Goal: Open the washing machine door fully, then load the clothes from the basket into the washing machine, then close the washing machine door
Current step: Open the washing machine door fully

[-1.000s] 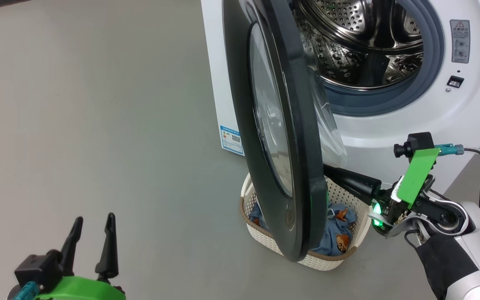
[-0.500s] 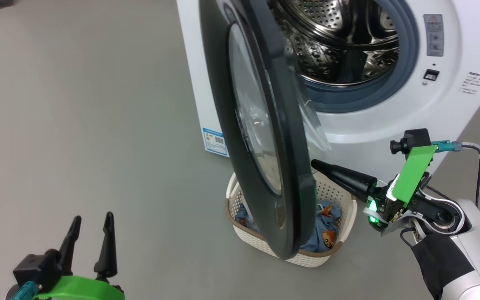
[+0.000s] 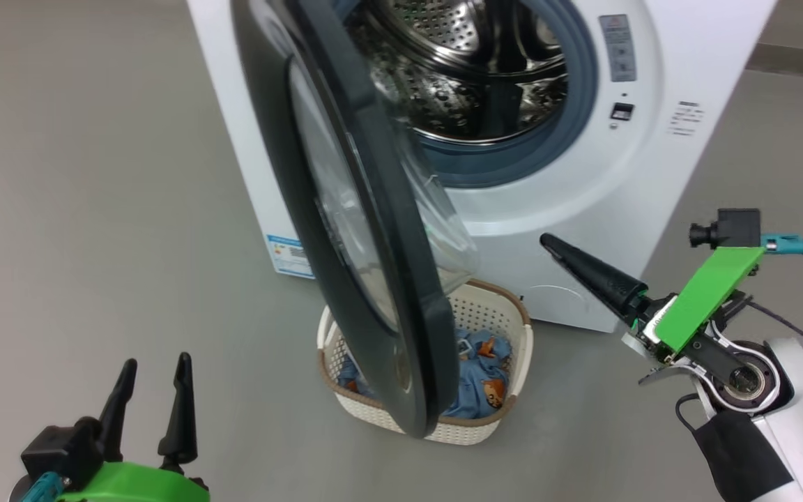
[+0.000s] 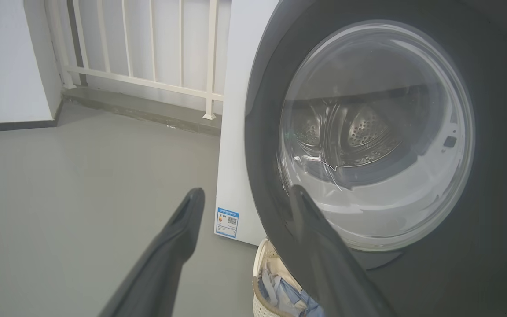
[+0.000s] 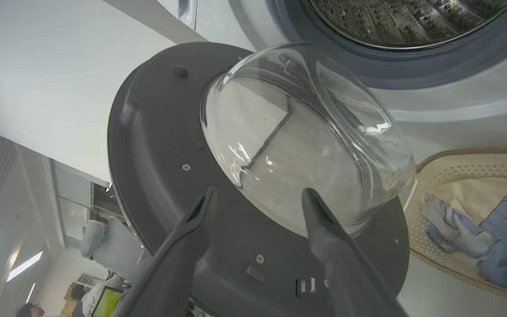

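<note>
The large, round, glossy black washing machine door (image 3: 412,307), with its bulging clear glass window, stands partly open. It hangs over the small cream perforated plastic basket (image 3: 475,427) on the grey floor (image 3: 95,209), just before the big white washing machine (image 3: 569,188). The door's lower edge perhaps touches the basket's rim. Light blue printed clothes (image 3: 478,376) lie inside the basket. The right gripper (image 5: 259,193), fingers apart and empty, points at the door's inner face. The left gripper (image 3: 156,364), likewise spread, hovers well apart from the door.

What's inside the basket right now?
Light blue clothes with orange-brown prints lie in the basket. The washing machine door hides its left part in the head view; anything under the top garments is covered too.
</note>
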Controlling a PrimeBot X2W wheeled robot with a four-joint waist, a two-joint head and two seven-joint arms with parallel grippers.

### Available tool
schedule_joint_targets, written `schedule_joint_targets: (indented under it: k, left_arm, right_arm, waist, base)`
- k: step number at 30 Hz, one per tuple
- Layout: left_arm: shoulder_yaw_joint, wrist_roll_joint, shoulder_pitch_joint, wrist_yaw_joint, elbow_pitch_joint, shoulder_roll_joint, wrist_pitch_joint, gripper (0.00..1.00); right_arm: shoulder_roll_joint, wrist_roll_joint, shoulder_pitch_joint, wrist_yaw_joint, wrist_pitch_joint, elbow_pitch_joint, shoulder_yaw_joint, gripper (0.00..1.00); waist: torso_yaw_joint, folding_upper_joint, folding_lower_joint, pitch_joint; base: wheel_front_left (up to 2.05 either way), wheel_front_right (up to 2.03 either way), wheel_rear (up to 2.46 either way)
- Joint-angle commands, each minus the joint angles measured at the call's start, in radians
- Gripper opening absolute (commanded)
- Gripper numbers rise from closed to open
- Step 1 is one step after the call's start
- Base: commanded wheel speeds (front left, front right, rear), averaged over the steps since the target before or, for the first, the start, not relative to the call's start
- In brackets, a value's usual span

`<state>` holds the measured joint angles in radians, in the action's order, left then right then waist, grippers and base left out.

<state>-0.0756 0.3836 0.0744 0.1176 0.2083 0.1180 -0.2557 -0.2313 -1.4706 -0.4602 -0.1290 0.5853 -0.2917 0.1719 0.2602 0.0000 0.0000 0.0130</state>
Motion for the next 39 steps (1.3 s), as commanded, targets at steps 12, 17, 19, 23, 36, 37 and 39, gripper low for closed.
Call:
schedule_joint_targets:
  k: [12,17,19,23,36,37,39]
  left_arm:
    - [0.046,-0.009,-0.006,-0.009,-0.052,0.016,-0.006,1.00]
    - [0.062,-0.015,-0.022,-0.011,-0.074,0.017,-0.006,1.00]
    - [0.065,-0.017,-0.027,-0.011,-0.077,0.017,-0.006,1.00]
    - [0.071,-0.024,-0.046,-0.015,-0.092,0.014,-0.006,1.00]
    - [0.083,-0.023,-0.086,-0.025,-0.149,0.009,-0.006,1.00]
    - [0.083,-0.023,-0.085,-0.025,-0.150,0.009,-0.006,1.00]
    - [0.083,-0.023,-0.082,-0.025,-0.151,0.009,-0.006,1.00]
  right_arm:
    - [-0.095,0.292,0.134,-0.002,-0.443,0.223,0.075,1.00]
    - [-0.141,0.425,0.191,-0.002,-0.634,0.235,0.099,1.00]
    - [-0.147,0.449,0.199,-0.002,-0.661,0.235,0.106,1.00]
    - [-0.164,0.556,0.237,-0.002,-0.768,0.221,0.121,1.00]
    - [-0.082,0.826,0.346,-0.002,-0.846,0.214,-0.012,1.00]
    - [-0.073,0.849,0.348,-0.002,-0.846,0.218,-0.021,1.00]
    - [-0.063,0.893,0.353,-0.002,-0.847,0.214,-0.030,1.00]
  waist:
    - [-0.151,0.0000,0.0000,-0.009]
    - [-0.194,0.0000,0.0000,-0.004]
    - [-0.201,0.0000,0.0000,-0.005]
    - [-0.223,0.0000,0.0000,-0.011]
    - [-0.259,0.0000,0.0000,-0.015]
    - [-0.260,0.0000,0.0000,-0.015]
    - [-0.258,0.0000,0.0000,-0.015]
  base:
    - [0.00,0.00,0.00]
    - [0.00,0.00,0.00]
    - [0.00,0.00,0.00]
    - [0.00,0.00,0.00]
    - [0.00,0.00,0.00]
    - [0.00,0.00,0.00]
    - [0.00,0.00,0.00]
